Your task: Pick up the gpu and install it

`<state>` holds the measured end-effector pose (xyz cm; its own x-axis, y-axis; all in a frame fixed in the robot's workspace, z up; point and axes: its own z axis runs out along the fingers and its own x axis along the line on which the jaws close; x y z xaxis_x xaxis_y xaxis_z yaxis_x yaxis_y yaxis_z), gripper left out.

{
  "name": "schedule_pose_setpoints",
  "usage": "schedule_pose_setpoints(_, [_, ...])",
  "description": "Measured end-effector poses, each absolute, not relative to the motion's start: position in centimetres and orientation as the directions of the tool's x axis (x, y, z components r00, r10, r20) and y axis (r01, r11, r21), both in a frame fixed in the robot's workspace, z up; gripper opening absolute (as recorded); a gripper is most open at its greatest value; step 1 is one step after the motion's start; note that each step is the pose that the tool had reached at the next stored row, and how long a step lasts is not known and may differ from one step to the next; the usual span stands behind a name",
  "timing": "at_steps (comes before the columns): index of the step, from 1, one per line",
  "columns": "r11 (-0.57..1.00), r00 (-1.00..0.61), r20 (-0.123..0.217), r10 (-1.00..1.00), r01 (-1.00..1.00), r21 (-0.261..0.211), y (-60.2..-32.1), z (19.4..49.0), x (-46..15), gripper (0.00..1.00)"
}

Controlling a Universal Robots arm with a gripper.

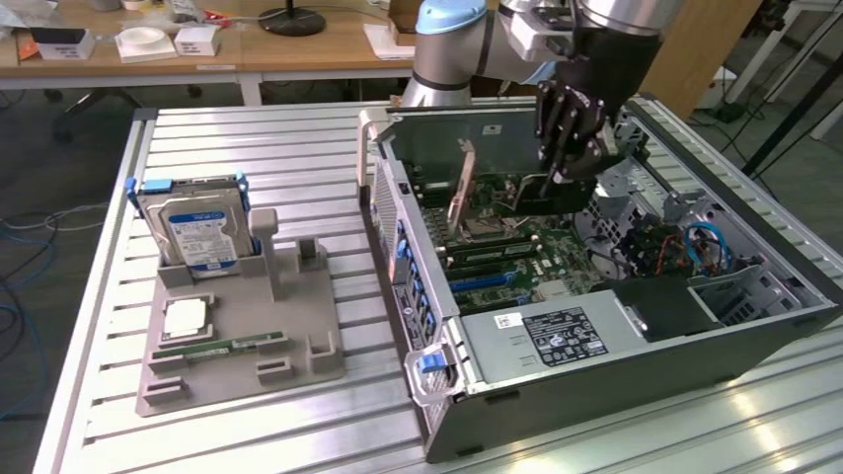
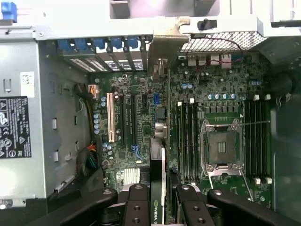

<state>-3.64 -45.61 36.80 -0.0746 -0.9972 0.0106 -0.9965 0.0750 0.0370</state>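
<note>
Black fingers (image 2: 136, 207) of the hand (image 2: 159, 207), partly spread, pinch the gpu (image 2: 159, 188) on edge, upright above the green motherboard (image 2: 141, 117) inside the open computer case (image 1: 435, 415), its silver bracket toward the rear slot openings. Beside the case on the slatted tabletop (image 1: 264, 148), well apart, a grey holder (image 1: 237, 355) carries a hard drive (image 1: 197, 232) with blue-white label, a processor (image 1: 185, 316) and a memory stick (image 1: 217, 348). Green logo on the card's edge, partly hidden; power supply (image 1: 554, 341) label unreadable.
</note>
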Motion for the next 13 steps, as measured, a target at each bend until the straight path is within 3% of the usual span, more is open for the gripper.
schedule_pose_setpoints(13, [0.096,-0.096,0.016,-0.995,-0.995,0.017,-45.6,35.1,-3.7,0.26])
